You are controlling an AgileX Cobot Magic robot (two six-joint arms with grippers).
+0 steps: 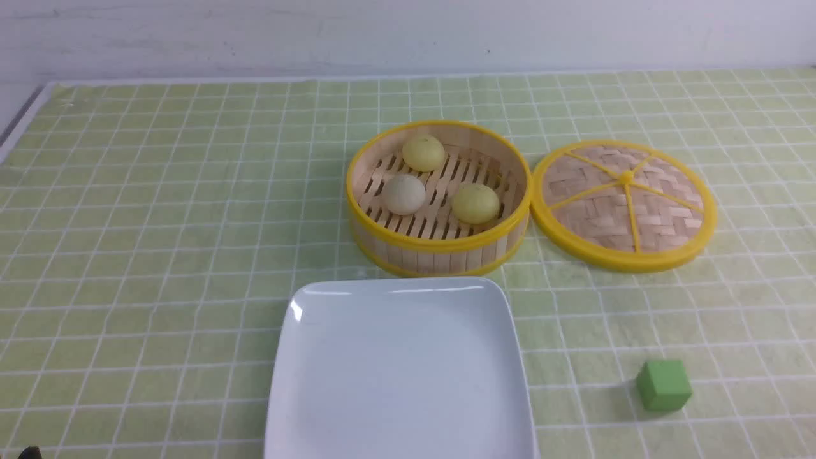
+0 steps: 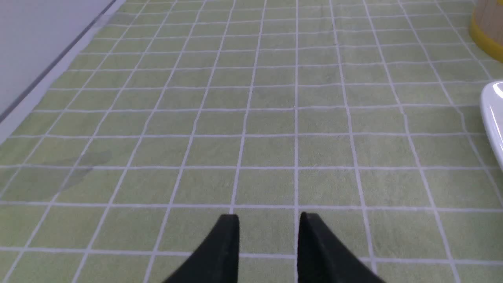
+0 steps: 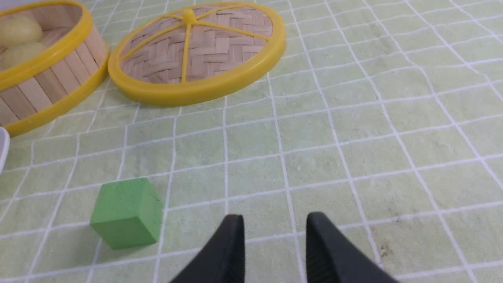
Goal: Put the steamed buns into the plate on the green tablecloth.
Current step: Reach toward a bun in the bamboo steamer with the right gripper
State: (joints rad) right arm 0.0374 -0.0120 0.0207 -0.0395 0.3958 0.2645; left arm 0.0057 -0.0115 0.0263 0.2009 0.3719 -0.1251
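Three steamed buns lie inside the bamboo steamer (image 1: 440, 245): a pale yellow one (image 1: 423, 152) at the back, a greyish-white one (image 1: 403, 194) on the left, and another yellow one (image 1: 475, 203) on the right. The white square plate (image 1: 398, 376) sits empty on the green tablecloth (image 1: 159, 223), just in front of the steamer. My left gripper (image 2: 269, 216) hovers open over bare cloth, well to the left of the plate's rim (image 2: 493, 106). My right gripper (image 3: 276, 216) is open too, with nothing between its fingers, near the green cube (image 3: 125, 212). Neither gripper shows in the front view.
The steamer's woven lid (image 1: 623, 204) lies flat on the cloth to the right of the steamer. A green cube (image 1: 663, 384) stands to the right of the plate. The cloth's left edge meets a grey table border (image 2: 35, 90).
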